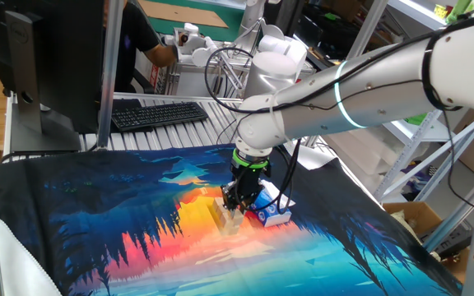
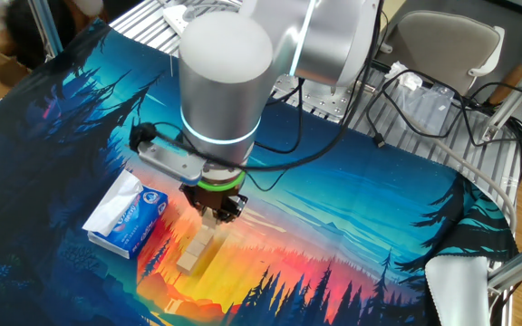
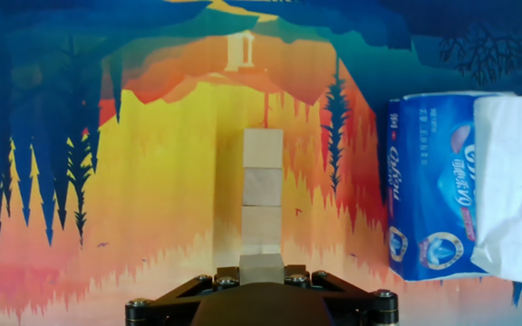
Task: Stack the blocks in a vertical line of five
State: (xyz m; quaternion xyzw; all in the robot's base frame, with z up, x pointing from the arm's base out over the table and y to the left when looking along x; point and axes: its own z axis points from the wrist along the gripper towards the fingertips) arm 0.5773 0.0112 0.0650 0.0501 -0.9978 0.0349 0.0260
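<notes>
Three light-tan wooden blocks [image 3: 263, 186] lie end to end in a straight row on the colourful cloth, running away from the hand view's camera. A fourth block [image 3: 261, 266] sits in line at the row's near end, between the fingers of my gripper [image 3: 261, 272], which is shut on it. In one fixed view the gripper [image 1: 235, 205] points straight down over the row of blocks [image 1: 220, 216]. In the other fixed view the gripper [image 2: 214, 215] stands at the far end of the row [image 2: 191, 256]. The held block is clear of the cloth.
A blue-and-white tissue box [image 3: 433, 181] lies close to the right of the row, also the box [image 1: 270, 214] beside the gripper. A black keyboard [image 1: 159, 113] and a monitor stand behind the cloth. A person [image 1: 142, 37] is at the back.
</notes>
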